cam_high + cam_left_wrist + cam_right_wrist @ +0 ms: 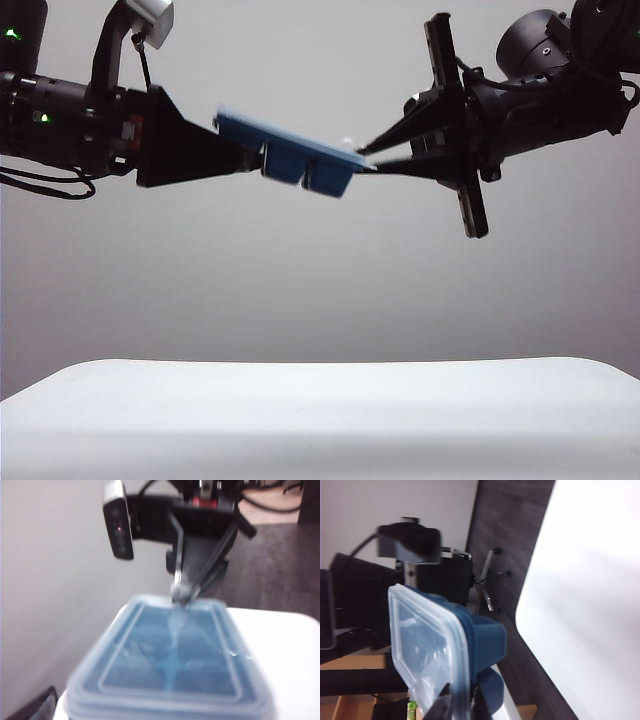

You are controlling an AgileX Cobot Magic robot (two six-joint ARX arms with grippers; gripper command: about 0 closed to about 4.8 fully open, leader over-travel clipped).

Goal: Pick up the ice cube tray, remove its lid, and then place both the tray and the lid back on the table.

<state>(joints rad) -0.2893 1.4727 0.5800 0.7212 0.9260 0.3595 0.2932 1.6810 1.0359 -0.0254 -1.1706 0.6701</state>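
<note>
My left gripper [240,155] spans the light, stiff ice cube tray [300,165] wide; right gripper [365,160] pinches the thin, bendy lid [422,635] edge.

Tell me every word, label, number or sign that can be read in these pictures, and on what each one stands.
None can be read. The ice cube tray, its lid, the table, the left claw and the right claw show no print. The green lights on the left arm are lamps, not text.
</note>
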